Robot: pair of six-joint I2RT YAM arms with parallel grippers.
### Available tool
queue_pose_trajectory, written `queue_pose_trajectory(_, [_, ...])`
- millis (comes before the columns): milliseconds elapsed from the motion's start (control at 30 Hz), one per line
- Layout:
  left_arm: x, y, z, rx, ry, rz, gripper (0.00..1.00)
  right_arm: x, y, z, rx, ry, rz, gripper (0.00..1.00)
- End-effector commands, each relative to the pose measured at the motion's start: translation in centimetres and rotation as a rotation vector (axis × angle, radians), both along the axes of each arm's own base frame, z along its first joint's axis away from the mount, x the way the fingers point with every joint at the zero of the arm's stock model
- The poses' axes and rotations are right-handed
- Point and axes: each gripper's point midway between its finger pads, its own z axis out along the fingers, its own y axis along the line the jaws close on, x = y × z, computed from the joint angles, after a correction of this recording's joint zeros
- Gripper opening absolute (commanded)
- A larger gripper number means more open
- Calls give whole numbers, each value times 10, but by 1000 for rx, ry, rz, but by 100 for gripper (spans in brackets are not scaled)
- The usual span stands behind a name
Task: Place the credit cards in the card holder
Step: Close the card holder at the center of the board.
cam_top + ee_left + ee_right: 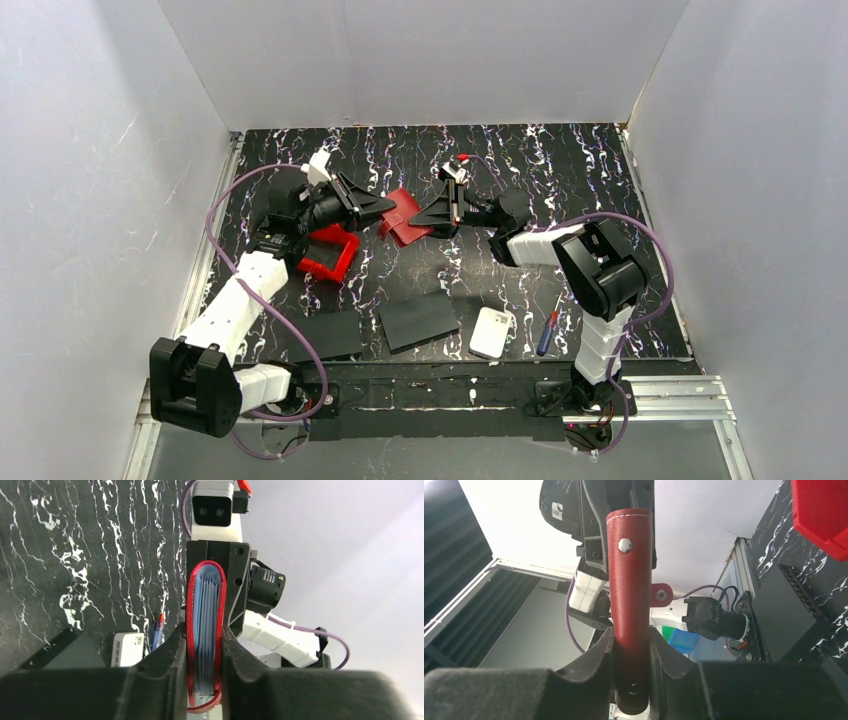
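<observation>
The left hand (204, 636) is clamping on the card holder (206, 580), pressing its two red leaves together around the empty sleeves (205, 625), which are sitting inside as a pale blue stack. The right hand (631, 642) is gripping the card holder's opposite end, across its studded face, probably to steady it over the bench (560, 170). The red bin (328, 255) is lying just beside the card holder; the white pad (492, 332) is lying well apart from it.

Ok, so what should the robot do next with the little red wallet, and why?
Probably the right claw should let go, so it can grip anew and open the card holder while the left claw holds on. Both claws pinch it at once, and only empty sleeves sit inside it.
</observation>
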Motion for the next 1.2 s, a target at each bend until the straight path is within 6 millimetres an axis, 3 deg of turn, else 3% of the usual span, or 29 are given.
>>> queue_pose_trajectory(0, [-9,-1,1,-6,38,-14,0,5,-3,15,-35,-194,-74,28])
queue_pose_trajectory(67, [-9,7,-22,61,163,38,0,20,-5,-15,-219,-303,-148,50])
queue_pose_trajectory(133, [-11,14,-35,119,248,83,0,35,-18,-50,-540,-541,-236,74])
queue_pose_trajectory(200, [-11,21,-37,162,297,123,0,34,-30,-56,-765,-830,-259,87])
queue_pose_trajectory(300, [-13,30,-38,226,357,162,0,27,-41,-41,-792,-1070,-297,96])
queue_pose_trajectory(367, [-15,35,-42,275,410,180,0,12,-39,-29,-761,-1236,-292,98])
queue_pose_trajectory(533, [-16,37,-48,289,519,198,0,-29,-6,-19,-768,-1583,-249,98])
queue_pose_trajectory(733, [-21,37,-52,283,571,205,0,-41,23,-21,-815,-1752,-323,98])
queue_pose_trajectory(867, [-23,36,-51,271,589,207,0,-35,31,-27,-953,-1828,-420,94])
queue_pose_trajectory(933, [-25,34,-52,263,601,203,0,-33,36,-27,-1010,-1846,-465,87])
queue_pose_trajectory(1033, [-26,34,-53,260,608,204,0,-23,38,-28,-1130,-1839,-537,64])
queue_pose_trajectory(1167, [-25,35,-49,265,580,195,0,-12,31,-33,-1202,-1754,-617,20])
